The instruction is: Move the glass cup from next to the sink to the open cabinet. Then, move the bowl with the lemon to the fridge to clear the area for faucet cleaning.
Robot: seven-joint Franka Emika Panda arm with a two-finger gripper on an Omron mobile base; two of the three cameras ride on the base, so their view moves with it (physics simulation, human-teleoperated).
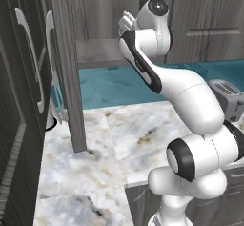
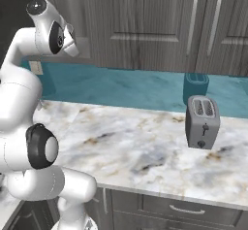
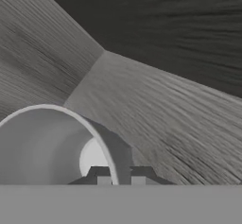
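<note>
The gripper (image 3: 117, 176) pinched the rim of the glass cup (image 3: 45, 145), fingers straddling its wall. The cup hung inside the open cabinet (image 1: 102, 20), just above the shelf floor directly beneath it.

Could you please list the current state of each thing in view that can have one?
Glass cup: gripped by its rim, inside the cabinet, mouth facing the hand camera.
Gripper: shut on the cup's rim.
Open cabinet: door swung open, wood-grain interior exposed.
Toaster: upright on the counter, slots empty.
Fridge: door shut.
</note>
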